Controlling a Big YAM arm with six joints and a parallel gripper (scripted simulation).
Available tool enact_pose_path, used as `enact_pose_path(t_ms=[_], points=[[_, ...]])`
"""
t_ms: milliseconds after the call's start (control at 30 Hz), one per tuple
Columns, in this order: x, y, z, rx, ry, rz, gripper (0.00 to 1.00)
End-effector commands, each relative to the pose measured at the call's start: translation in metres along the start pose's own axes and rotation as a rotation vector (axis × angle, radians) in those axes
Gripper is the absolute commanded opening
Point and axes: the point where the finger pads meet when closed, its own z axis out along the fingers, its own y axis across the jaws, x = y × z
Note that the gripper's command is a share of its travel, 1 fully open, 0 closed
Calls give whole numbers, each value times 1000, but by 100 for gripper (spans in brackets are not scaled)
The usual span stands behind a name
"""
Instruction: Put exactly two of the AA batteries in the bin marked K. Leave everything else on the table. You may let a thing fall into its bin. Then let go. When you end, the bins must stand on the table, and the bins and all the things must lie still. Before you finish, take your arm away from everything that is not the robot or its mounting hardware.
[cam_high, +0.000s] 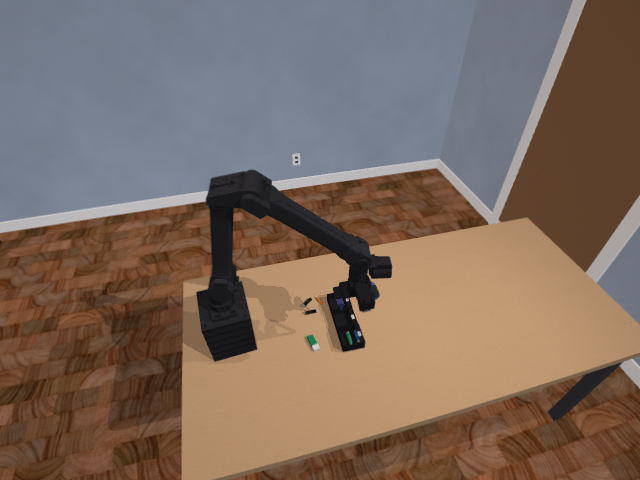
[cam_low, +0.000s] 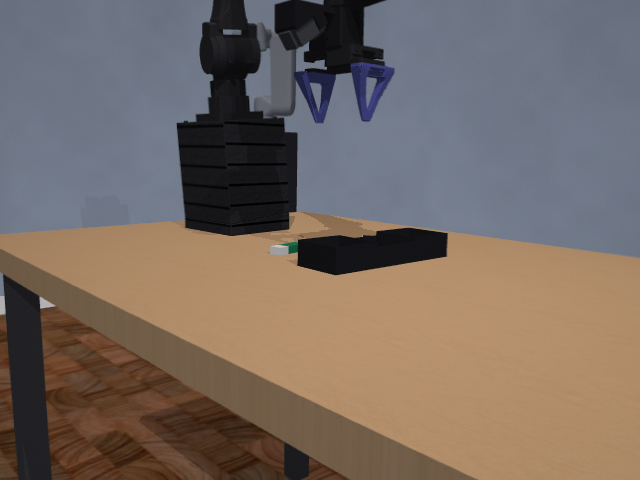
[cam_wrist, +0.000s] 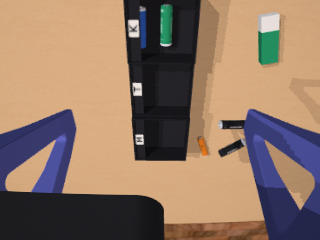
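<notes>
A black row of three bins (cam_wrist: 161, 80) lies on the table, marked K, T and H. The K bin (cam_wrist: 162, 27) holds a green battery (cam_wrist: 166, 25) and a blue battery (cam_wrist: 143, 27). The T bin (cam_wrist: 167, 89) and the H bin (cam_wrist: 167, 138) look empty. An orange battery (cam_wrist: 202, 145) lies on the table beside the H bin. My gripper (cam_low: 342, 119) is open and empty, high above the bin row (cam_low: 372, 250); its blue fingers frame the wrist view.
Two black batteries (cam_wrist: 231, 124) (cam_wrist: 232, 148) lie next to the orange battery. A green and white eraser (cam_wrist: 269, 38) lies farther off, also in the top view (cam_high: 312, 342). The arm's black base block (cam_high: 226, 320) stands at the table's left edge.
</notes>
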Motion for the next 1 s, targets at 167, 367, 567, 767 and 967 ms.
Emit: enact_pose_path(t_ms=[167,367,567,767,967], points=[[0,22,-7,-35,-12,5,100],[0,23,-8,-37,-12,5,100],[0,24,-8,-38,-12,5,100],[0,24,-8,-39,-12,5,100],[1,21,-6,-33,-11,4,100]])
